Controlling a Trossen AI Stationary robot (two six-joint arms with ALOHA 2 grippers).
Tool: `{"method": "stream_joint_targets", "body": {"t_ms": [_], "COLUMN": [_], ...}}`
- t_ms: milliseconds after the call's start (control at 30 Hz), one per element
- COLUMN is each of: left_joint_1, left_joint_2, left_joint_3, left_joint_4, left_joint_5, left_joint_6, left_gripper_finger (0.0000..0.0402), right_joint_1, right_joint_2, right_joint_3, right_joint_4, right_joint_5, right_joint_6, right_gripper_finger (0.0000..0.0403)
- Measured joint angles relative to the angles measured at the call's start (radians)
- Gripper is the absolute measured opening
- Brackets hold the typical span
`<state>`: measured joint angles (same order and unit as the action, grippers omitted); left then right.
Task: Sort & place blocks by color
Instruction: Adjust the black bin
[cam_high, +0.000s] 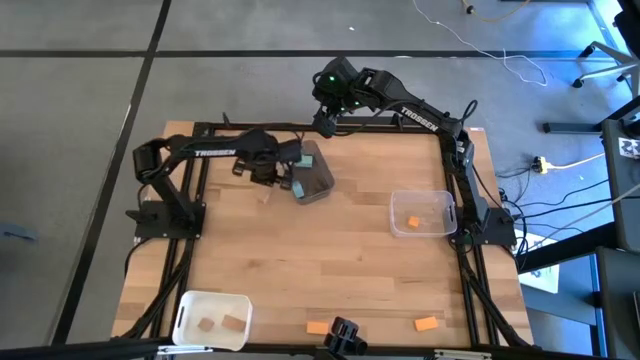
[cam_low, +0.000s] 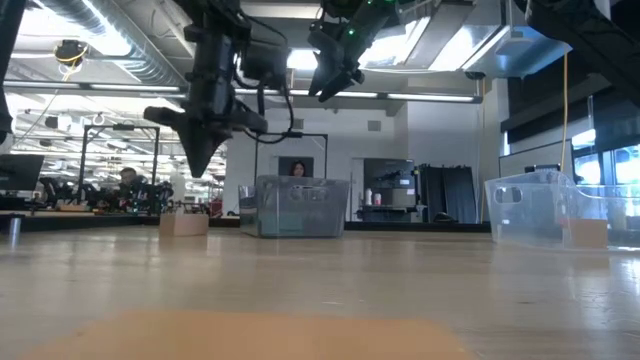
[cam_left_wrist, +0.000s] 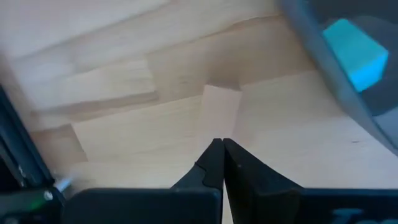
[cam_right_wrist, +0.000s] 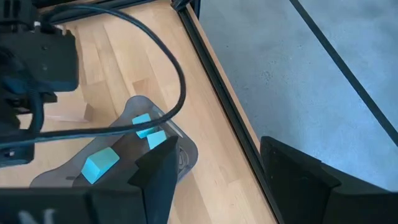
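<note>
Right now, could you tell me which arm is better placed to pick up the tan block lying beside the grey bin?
Left. The left gripper hovers shut directly over the tan block; the right gripper hangs open at the table's far edge.

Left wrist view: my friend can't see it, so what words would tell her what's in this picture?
Two dark fingers of the left arm are pressed shut above a pale tan wood block lying on the wooden table. At one corner, a teal block sits inside a dark grey bin.
</note>
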<state>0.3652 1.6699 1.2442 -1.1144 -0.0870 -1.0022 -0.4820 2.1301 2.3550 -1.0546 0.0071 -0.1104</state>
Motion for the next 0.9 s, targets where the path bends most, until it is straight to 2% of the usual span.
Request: {"method": "stream_joint_targets", "body": {"t_ms": [200,433,500,667,800,900], "left_joint_1": [-0.007,-0.015,-0.015,-0.011,-0.008,-0.013], "left_joint_2": [0.026,0.079,0.079,0.078,0.078,0.078], "left_joint_3": [0.001,0.000,0.000,0.000,0.000,0.000], "left_joint_4": [0.096,0.153,0.182,0.179,0.151,0.162], "left_joint_5": [0.064,0.094,0.124,0.122,0.135,0.137], "left_joint_6": [0.249,0.475,0.515,0.537,0.568,0.573], "left_gripper_finger": [0.0000,0.0000,0.0000,0.0000,0.0000,0.0000], "right_joint_1": [0.000,0.000,0.000,0.000,0.000,0.000], "right_joint_2": [0.000,0.000,0.000,0.000,0.002,0.003], "right_joint_3": [0.000,0.000,0.000,0.000,0.000,0.000], "right_joint_4": [0.000,0.003,0.003,0.006,0.121,0.197], "right_joint_5": [0.000,0.000,0.000,0.000,0.002,-0.005], "right_joint_6": [0.001,0.002,0.001,-0.013,-0.404,-0.532], "right_gripper_finger": [0.0225,0.0225,0.0225,0.0225,0.0225,0.0225]}}
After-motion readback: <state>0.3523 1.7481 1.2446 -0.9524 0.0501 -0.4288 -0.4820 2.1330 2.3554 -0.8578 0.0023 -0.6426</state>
